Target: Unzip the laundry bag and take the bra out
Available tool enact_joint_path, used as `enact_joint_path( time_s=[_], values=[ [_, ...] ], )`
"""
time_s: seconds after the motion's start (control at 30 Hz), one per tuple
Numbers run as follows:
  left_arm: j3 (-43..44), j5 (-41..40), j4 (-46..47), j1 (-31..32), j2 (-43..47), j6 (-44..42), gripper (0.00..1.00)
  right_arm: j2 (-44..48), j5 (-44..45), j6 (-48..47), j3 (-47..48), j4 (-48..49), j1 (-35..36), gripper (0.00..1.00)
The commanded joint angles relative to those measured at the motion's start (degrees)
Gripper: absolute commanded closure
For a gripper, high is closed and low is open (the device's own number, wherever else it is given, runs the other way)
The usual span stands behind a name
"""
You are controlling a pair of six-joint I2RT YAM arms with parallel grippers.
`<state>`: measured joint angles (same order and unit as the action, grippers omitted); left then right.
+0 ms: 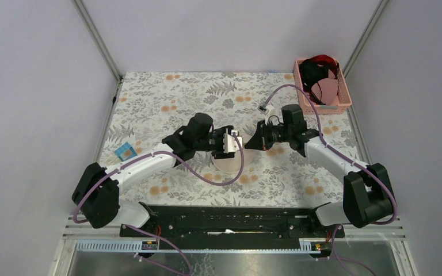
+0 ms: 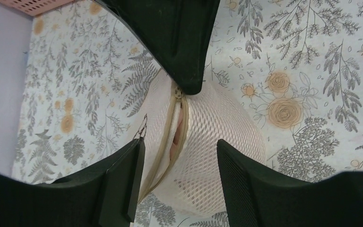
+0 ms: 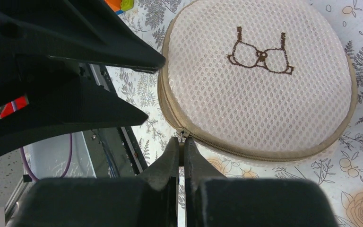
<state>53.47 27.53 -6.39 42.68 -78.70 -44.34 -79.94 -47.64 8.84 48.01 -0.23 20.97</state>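
Two grippers meet at the laundry bag, which is held up over the floral tablecloth near the table's middle, its bra drawing facing sideways. The right gripper has its fingers pinched tight on the zip pull at the bag's rim. The left gripper is spread wide, one finger on either side of the bag; I cannot tell whether its pads touch the mesh. The zip gapes a short way, and the pale pink bra shows inside the slit. A pink basket holding black and red garments sits at the far right corner.
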Motion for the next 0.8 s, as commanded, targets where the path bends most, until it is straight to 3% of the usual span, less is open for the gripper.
enact_joint_path(
  time_s=[0.0, 0.07, 0.17, 0.4, 0.77],
  values=[
    [3.99, -0.64, 3.18, 0.71, -3.24, 5.60, 0.40, 1.18, -1.49, 0.67, 1.05, 2.31, 1.13, 1.00],
    [5.53, -1.93, 3.40, 0.90, -4.93, 6.97, 0.46, 1.11, -1.49, 0.57, 1.20, 2.30, 1.16, 1.00],
    [5.89, -3.55, 3.41, 0.80, -5.84, 6.28, 0.65, 1.02, -1.14, 0.12, 1.36, 2.10, 1.11, 1.00],
    [-0.92, -6.01, 6.08, -0.91, -2.63, 0.54, 0.99, 0.11, -0.76, -1.14, 2.04, 0.59, -1.00, 1.00],
    [-4.22, -4.46, 12.11, -11.36, -4.34, -8.68, 1.00, -0.47, -1.49, -6.62, 5.34, -6.05, -6.04, 1.00]
  ],
)
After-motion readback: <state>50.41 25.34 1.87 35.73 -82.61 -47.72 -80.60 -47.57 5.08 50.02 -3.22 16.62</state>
